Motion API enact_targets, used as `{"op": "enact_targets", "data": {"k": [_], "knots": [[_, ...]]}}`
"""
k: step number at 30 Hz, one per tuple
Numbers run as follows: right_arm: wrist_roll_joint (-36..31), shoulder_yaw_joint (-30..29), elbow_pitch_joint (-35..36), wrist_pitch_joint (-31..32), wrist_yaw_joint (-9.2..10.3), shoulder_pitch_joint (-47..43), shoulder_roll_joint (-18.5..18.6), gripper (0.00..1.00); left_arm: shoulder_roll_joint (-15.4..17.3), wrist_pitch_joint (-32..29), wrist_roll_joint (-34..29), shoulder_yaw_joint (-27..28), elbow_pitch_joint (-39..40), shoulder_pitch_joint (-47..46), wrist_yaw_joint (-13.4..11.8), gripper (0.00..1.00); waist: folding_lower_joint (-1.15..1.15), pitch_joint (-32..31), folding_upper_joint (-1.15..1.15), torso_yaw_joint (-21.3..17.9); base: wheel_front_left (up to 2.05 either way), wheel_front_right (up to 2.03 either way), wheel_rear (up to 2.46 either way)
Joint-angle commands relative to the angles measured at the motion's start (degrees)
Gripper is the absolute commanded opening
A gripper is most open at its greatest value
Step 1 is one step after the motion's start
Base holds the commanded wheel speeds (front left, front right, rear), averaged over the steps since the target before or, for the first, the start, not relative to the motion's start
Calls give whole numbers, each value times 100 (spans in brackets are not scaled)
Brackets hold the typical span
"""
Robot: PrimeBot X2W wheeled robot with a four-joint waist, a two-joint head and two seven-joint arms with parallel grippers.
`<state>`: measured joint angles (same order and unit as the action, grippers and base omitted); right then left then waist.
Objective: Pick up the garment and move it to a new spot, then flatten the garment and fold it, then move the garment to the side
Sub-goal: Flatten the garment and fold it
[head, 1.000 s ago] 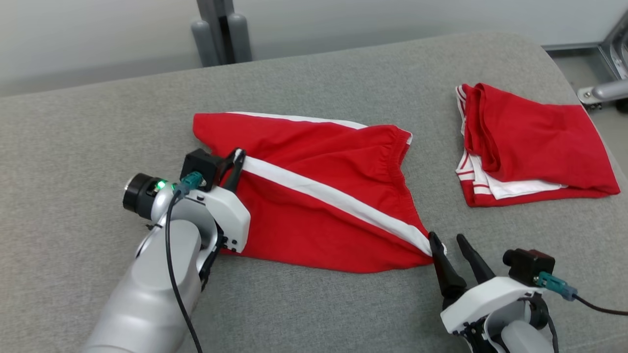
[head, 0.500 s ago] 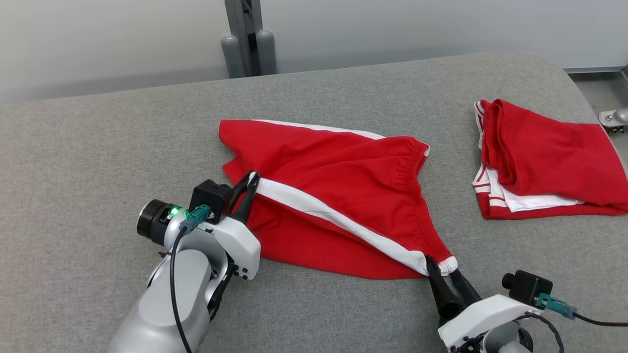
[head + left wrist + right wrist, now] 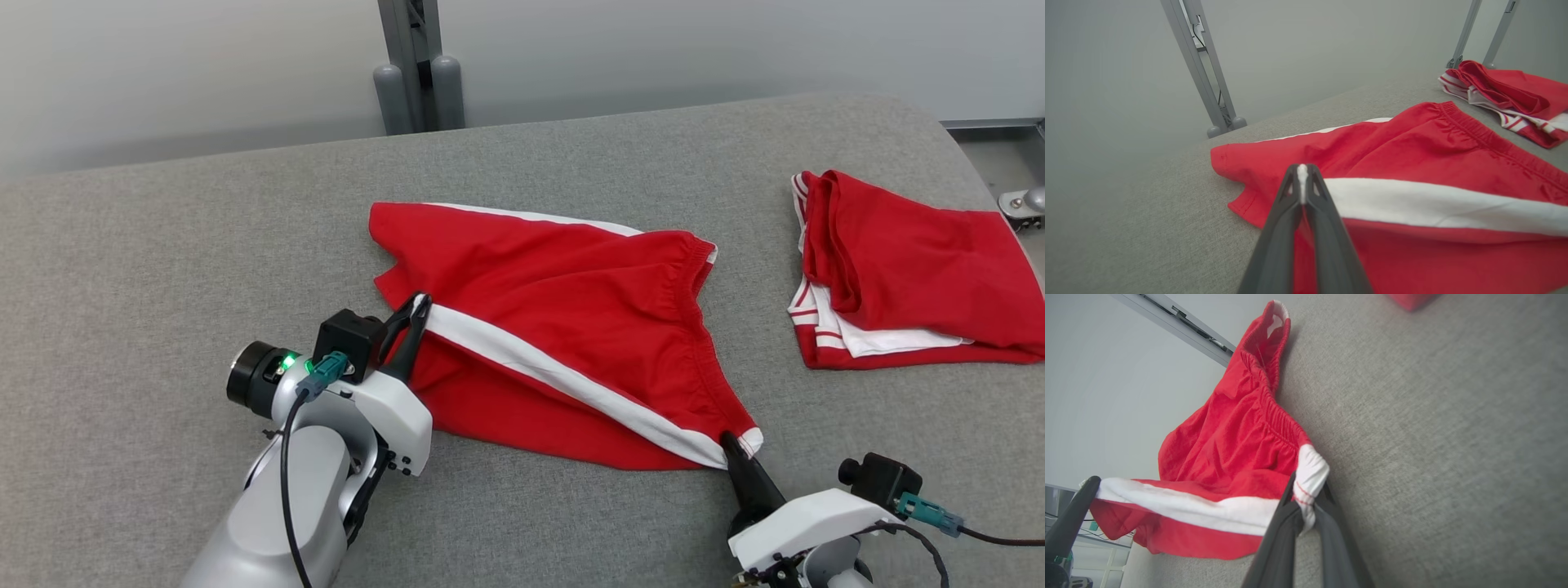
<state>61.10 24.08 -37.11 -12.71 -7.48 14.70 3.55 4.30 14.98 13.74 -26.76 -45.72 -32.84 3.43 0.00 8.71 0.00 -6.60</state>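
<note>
Nearest to me, the right gripper (image 3: pixel 729 442) sits low at the front edge of the desk (image 3: pixel 163 245). Its fingers (image 3: pixel 1280 543) are clenched on the near right corner of the garment (image 3: pixel 571 318), and in the right wrist view I can see the end of the white stripe (image 3: pixel 563 376) bunched and pinched between them. On my left, the left gripper (image 3: pixel 417 305) is clamped on the other end of that stripe, with a sliver of white cloth squeezed between its tips in the left wrist view. The stripe runs taut from one gripper to the other, slanting across the front of the garment. The garment is a pair of red shorts lying mid-desk, its near edge drawn up to the two grips and the rest resting on the grey surface. The gathered waistband (image 3: pixel 692 318) faces right and the leg hems face left. A second white stripe shows along the far edge. Further out to the right, well apart from the shorts, a folded red garment (image 3: pixel 914 261) with white trim lies near the desk's right edge. Beyond the far edge of the desk a grey metal post (image 3: pixel 416 65) stands against a pale wall.
</note>
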Motion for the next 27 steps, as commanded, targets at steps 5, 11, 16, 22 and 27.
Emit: {"op": "enact_targets", "data": {"k": [5,11,16,22,27], "knots": [[-39,81,171,-167,-4,19,225,0,9,22,113,24,79,219,-90,0,0,-178,0,149,0,0,0],[-592,-12,203,-251,-3,160,504,0,2,23,186,124,403,465,-159,0,0,-446,0,407,0,0,0],[-948,-249,182,-257,-3,329,604,0,-8,22,180,226,902,739,-208,0,0,-720,0,665,0,0,0],[-812,-424,240,-193,-3,651,570,0,-23,23,73,349,1524,989,-224,0,0,-918,0,878,0,0,0],[-219,-697,517,231,-3,1361,466,0,-60,23,-14,522,2077,1174,-322,0,0,-971,0,952,0,0,0]]}}
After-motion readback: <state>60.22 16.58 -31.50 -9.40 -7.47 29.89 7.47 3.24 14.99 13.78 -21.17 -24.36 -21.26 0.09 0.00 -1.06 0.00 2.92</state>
